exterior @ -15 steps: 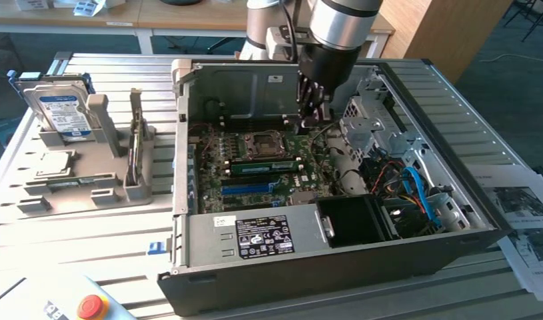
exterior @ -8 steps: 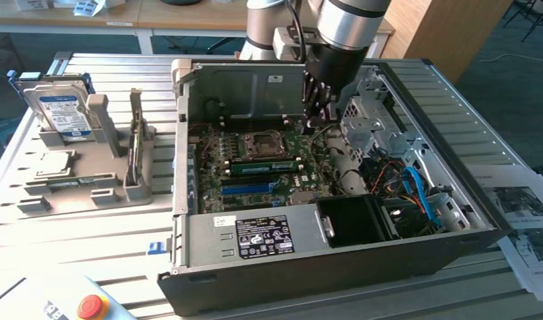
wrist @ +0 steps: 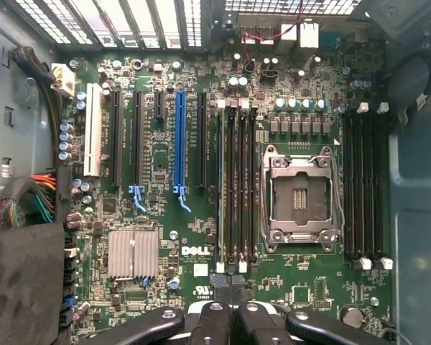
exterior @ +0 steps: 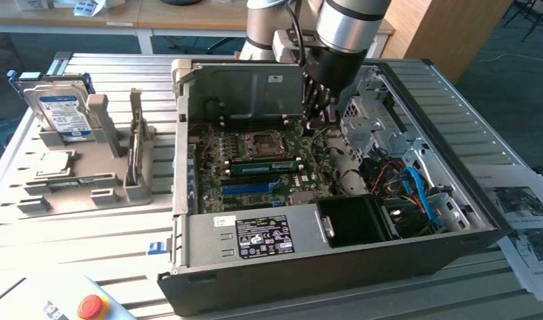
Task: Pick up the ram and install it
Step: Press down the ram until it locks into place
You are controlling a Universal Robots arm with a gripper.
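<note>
Quick update from us: gripper [exterior: 318,119] is down inside the case [exterior: 342,267], fingers [wrist: 208,320] pressed together w/ nothing between them. The ram [exterior: 264,166] isn't in the grip. As far as we can tell it's sitting in a mobo slot just below the fingertips, green w/ a white label, right beside the CPU socket [exterior: 258,143].

In the wrist view we see the ram [wrist: 220,187] edge-on as a pale strip in the outermost slot of the bank that starts right off the fingertips [wrist: 231,316]. The other black slots [wrist: 243,187] in that bank look bare. The socket [wrist: 302,190] is on one side of the bank; the blue slot [wrist: 178,136] and black card slots are on the other.

Stuff crowding the fingers:
- drive cage [exterior: 378,127] close by on the exterior view's right
- case wall [exterior: 244,87] just behind the arm
- cable bundle [wrist: 29,201] and heatsink [wrist: 133,253] further off, past the blue slot

Outside the case, well away from the fingers, the HDD [exterior: 62,113] stands in a grey rack [exterior: 102,180]. There's a thin upright piece [exterior: 136,133] next to it, can't tell what it is.
</note>
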